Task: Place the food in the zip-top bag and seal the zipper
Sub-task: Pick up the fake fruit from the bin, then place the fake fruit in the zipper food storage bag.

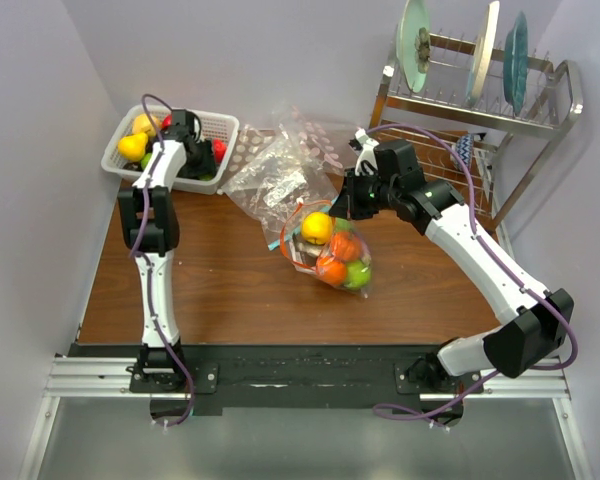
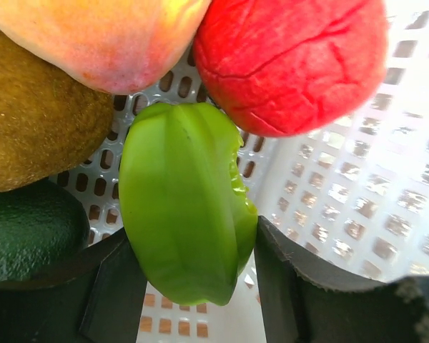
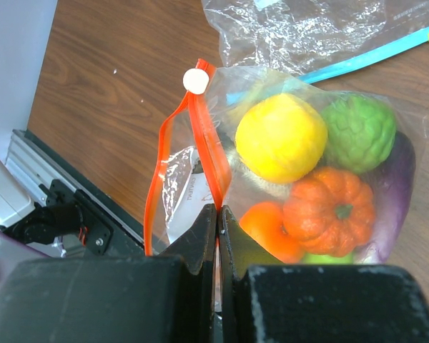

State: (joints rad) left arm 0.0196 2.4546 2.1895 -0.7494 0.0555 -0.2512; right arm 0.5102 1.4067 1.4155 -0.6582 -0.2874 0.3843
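Down in the white basket (image 2: 357,186), my left gripper (image 2: 193,246) is closed on a green toy pepper (image 2: 182,200). A peach, a red fruit (image 2: 293,61), a brown kiwi and a dark avocado crowd around it. The zip-top bag (image 1: 330,250) lies mid-table holding food: a yellow lemon (image 3: 280,137), a green fruit, an orange pumpkin (image 3: 332,211) and a purple piece. My right gripper (image 3: 219,211) is shut on the orange-red zipper (image 3: 207,143), holding the mouth partly agape; a white slider (image 3: 196,80) sits at its end.
Behind the zip-top bag lies a second clear bag (image 1: 280,170) with a blue-green strip (image 3: 357,61). A metal dish rack (image 1: 480,110) with plates stands at the back right. The basket (image 1: 225,125) sits at the back left corner, near the wall.
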